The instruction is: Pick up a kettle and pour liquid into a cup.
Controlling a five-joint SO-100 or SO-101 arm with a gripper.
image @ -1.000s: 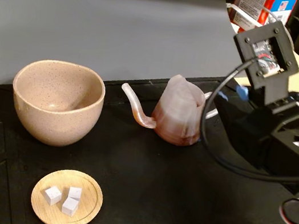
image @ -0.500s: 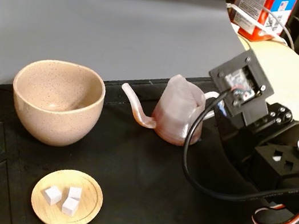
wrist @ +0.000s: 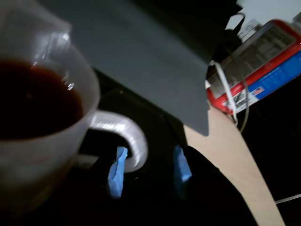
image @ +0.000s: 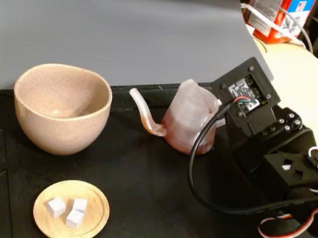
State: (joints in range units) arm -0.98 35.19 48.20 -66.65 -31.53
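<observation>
1. The black mat covers the worktop; everything on it stands upright.
2. The arm lies low over the mat's right edge in the fixed view, its black body angled down and leftward, with the wrist camera board tipped up just behind the kettle. A black cable loops from that board down onto the mat, and red-and-white wires curl at the arm's lower right.
3. The cup sits toward the mat's left edge, well apart from the arm. I cannot see into its bottom.
4. The kettle stands near the mat's back edge, about mid-width, with its spout pointing left toward the cup and not reaching it. Its handle faces right, toward the arm.
5. The wooden dish lies near the front edge, in front of the cup, with three white cubes on it.
6. The gripper is parted in the wrist view, its two blue-tipped fingers spread with nothing pinched between them. The left tip sits just at the lower curve of the handle, and the other tip stands clear to the right. Whether the left tip touches the handle I cannot tell.
7. The liquid shows dark and glossy inside the kettle's open top.
</observation>
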